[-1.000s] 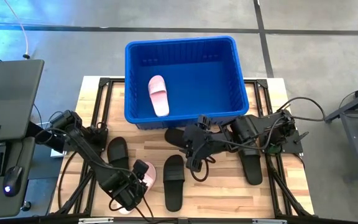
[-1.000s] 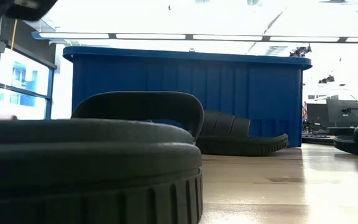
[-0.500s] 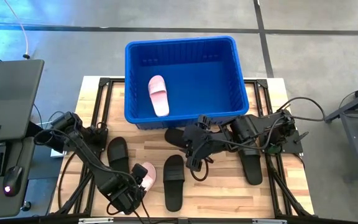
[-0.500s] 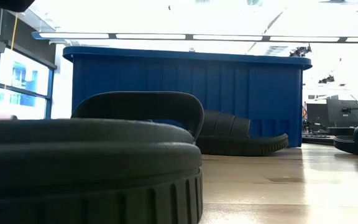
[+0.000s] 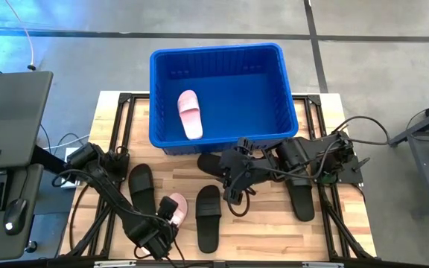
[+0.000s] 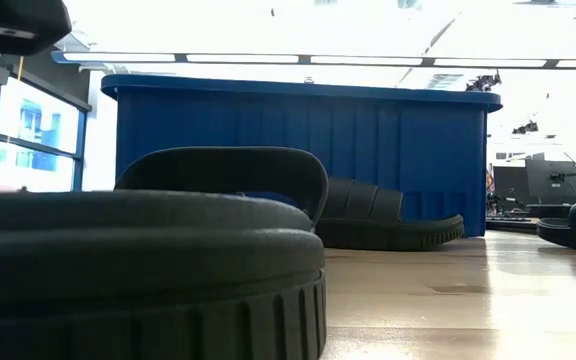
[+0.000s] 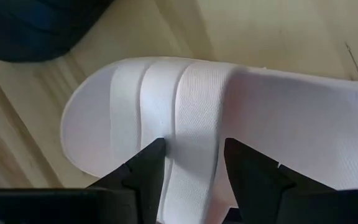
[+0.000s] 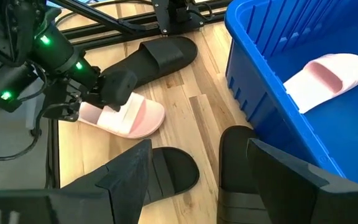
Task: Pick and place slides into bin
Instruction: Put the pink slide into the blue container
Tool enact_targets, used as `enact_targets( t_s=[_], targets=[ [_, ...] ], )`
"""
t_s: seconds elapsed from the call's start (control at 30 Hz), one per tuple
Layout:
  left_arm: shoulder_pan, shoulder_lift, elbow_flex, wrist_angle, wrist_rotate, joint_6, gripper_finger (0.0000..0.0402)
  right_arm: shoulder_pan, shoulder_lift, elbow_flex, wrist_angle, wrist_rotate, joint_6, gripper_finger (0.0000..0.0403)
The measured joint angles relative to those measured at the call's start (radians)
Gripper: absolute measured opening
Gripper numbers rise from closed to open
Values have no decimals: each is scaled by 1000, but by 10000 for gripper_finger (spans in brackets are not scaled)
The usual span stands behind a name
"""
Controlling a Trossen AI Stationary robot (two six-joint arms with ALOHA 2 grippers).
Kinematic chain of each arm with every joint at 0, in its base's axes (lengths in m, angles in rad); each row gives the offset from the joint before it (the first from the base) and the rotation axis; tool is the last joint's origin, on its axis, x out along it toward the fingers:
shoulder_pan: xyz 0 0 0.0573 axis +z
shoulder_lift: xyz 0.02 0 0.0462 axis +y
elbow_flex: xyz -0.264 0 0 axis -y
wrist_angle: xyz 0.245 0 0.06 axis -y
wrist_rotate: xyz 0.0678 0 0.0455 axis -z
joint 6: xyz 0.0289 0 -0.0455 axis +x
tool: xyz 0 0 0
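One pale pink slide (image 5: 190,114) already lies inside the blue bin (image 5: 289,112) at the upper centre of the overhead frame. The step in hand appears to be grasping the second pink slide (image 5: 174,206), which rests on the desk (image 5: 259,223) at lower left, between two black slides (image 5: 141,186) (image 5: 208,217).

The left end effector (image 7: 191,162) sits right over this pink slide's whitish strap, fingers (image 7: 149,163) parted a little to either side of a strap ridge, touching or nearly touching it, not yet clamped. Next it likely needs to close, lift and carry up-frame to the bin.

The right end effector (image 8: 194,163) hovers open and empty over black slides (image 5: 214,165) just below the bin.
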Motion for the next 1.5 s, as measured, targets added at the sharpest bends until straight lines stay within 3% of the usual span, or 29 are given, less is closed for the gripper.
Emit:
enact_targets(
  t_s=[0.27, 0.47, 0.6, 0.83, 1.0, 1.17, 1.3, 1.5],
  targets=[
    [9, 0, -1, -36, -120, -66, 137, 0, 0, 0, 0, -1, 0, 254],
    [37, 0, 50, -84, -115, -62, 20, 11, 0, 0, 0, -1, 2, 254],
    [61, 1, 182, -188, -115, -66, 15, 30, 0, 0, -11, -1, 22, 254],
    [83, 1, 564, -535, -204, -68, 6, 102, 0, 0, -70, 22, -17, 254],
    [109, -12, 800, -570, -298, -32, 5, 169, 0, 0, -115, 137, -12, 254],
    [154, -22, 989, -577, -450, -12, 3, 242, 0, 0, -96, 299, -115, 254],
    [217, -22, 1045, -568, -577, 85, 2, 288, 0, 0, -43, 419, -275, 254],
    [365, 8, 1043, -517, -584, 147, 2, 302, 0, 0, 64, 544, -494, 254]
  ],
)
